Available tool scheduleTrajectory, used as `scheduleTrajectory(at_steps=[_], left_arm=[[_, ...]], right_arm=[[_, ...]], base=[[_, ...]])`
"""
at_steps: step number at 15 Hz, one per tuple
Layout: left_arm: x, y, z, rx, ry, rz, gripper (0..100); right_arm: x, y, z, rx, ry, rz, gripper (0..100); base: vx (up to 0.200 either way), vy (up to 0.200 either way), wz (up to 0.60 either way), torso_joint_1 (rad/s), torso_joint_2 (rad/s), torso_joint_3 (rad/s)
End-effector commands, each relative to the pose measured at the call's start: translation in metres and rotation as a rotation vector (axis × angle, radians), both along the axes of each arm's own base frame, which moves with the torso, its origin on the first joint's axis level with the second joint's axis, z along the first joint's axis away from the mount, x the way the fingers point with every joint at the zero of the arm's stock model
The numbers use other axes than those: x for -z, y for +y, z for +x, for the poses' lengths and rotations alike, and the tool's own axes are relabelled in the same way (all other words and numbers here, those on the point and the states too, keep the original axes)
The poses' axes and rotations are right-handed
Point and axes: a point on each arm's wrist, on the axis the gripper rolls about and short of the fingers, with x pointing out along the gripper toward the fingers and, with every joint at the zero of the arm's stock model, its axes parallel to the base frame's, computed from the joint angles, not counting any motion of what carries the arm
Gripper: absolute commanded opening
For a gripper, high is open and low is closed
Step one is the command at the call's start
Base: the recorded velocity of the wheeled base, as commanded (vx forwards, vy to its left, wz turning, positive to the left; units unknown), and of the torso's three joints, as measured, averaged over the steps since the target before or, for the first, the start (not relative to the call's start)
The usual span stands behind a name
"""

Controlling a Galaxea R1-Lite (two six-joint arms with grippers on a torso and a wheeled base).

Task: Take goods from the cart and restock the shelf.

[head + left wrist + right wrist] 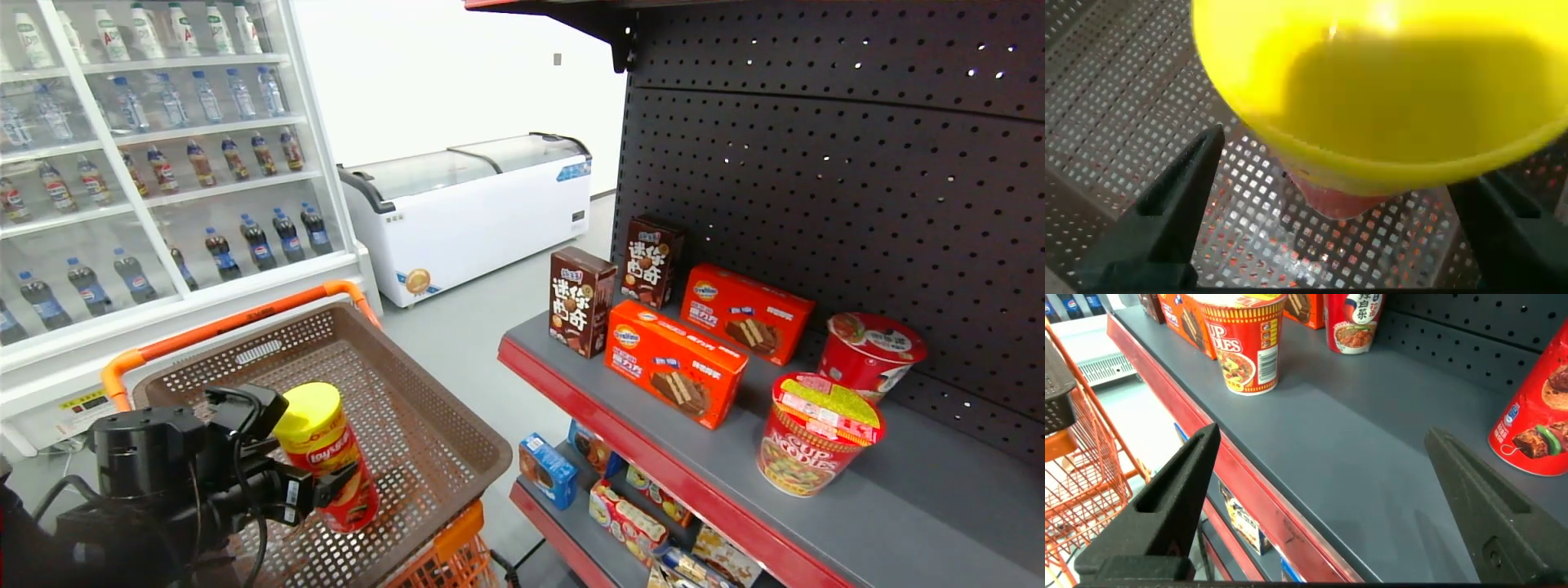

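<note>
A red chip can with a yellow lid stands in the brown perforated basket on the orange cart. My left gripper is open around the can, one finger on each side, and basket floor shows between the fingers and the can's lower body. My right gripper hangs open over a bare stretch of the grey shelf with nothing between its fingers. On the shelf stand two cup noodles, two orange boxes and two brown boxes.
A red can stands on the shelf close to my right gripper, and a cup noodle farther along. The lower shelf holds several snack packs. A glass-door drinks cooler and a white chest freezer stand behind the cart.
</note>
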Motion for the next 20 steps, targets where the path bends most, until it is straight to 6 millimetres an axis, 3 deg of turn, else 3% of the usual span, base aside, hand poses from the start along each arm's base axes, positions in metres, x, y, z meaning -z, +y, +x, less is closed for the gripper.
scheduleTrajectory(at_steps=[1,7,8,14,17,19,20], left_arm=[[0.013,0.000,0.007,0.000,0.042,0.000,100],[0.021,-0.004,0.019,0.015,0.045,0.015,100],[0.022,-0.005,0.021,0.019,0.047,0.015,0],[0.005,-0.003,0.033,-0.019,-0.039,0.034,0],[-0.036,-0.003,0.026,-0.033,-0.170,0.020,0],[-0.080,-0.001,0.007,-0.047,-0.216,-0.005,0],[-0.081,0.000,0.006,-0.049,-0.214,-0.006,0]], right_arm=[[0.000,0.000,0.000,0.000,-0.002,-0.001,100],[0.000,0.000,0.000,0.000,-0.002,-0.001,100],[0.000,0.000,0.000,0.000,0.000,-0.001,100],[0.000,0.000,0.000,0.000,-0.002,-0.001,100],[0.000,0.000,0.000,0.000,-0.002,-0.001,100],[0.000,0.000,0.000,0.000,0.000,-0.001,100],[0.000,0.000,0.000,0.000,0.000,-0.001,100]], base=[[0.000,0.000,0.00,0.000,0.00,0.000],[0.000,0.000,0.00,0.000,0.00,0.000],[0.000,0.000,0.00,0.000,0.00,0.000],[0.000,0.000,0.00,0.000,0.00,0.000],[0.000,0.000,0.00,0.000,0.00,0.000],[0.000,0.000,0.00,0.000,0.00,0.000],[0.000,0.000,0.00,0.000,0.00,0.000]])
